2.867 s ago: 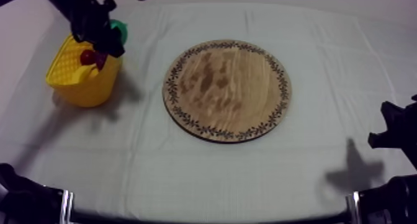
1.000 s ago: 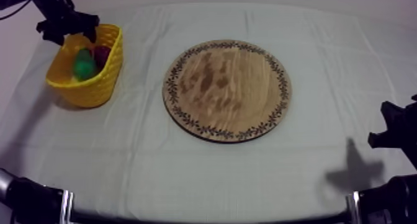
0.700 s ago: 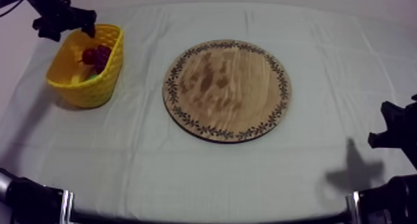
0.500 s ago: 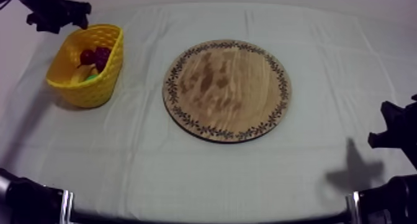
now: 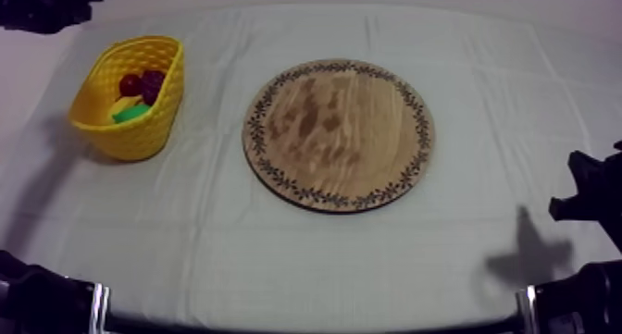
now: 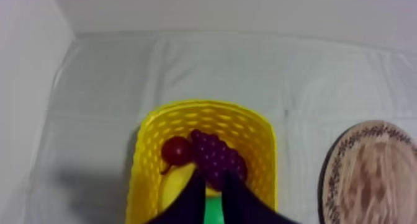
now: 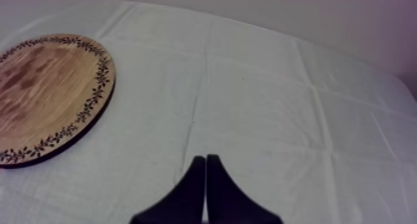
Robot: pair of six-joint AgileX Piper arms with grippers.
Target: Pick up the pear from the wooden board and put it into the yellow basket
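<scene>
Looks like you're basically at the finish line here — the green toy pear (image 5: pixel 131 113) is lying inside the yellow woven basket (image 5: pixel 139 139) at the left side of the table, tucked in with a purple bunch of toy grapes (image 6: pixel 217 157), a small red fruit (image 6: pixel 175 150) and a yellow toy banana (image 6: pixel 177 186). The round wooden board with the patterned rim (image 5: pixel 339 134) is bare. Your left gripper (image 6: pixel 214 174) hangs above the basket with its black fingers a little apart and nothing between them, as far as I can tell from the wrist view; the green in the gap seems to be the pear down below. So the step in hand, I'd say, is just the retreat: lift up and away, and don't swing low across the basket rim — it looks light and would probably tip or slide if clipped. Your right gripper (image 7: pixel 205 159) sits over the grey-white cloth (image 7: pixel 260 115) off to the board's side, fingers pressed together on nothing; leave it parked.
</scene>
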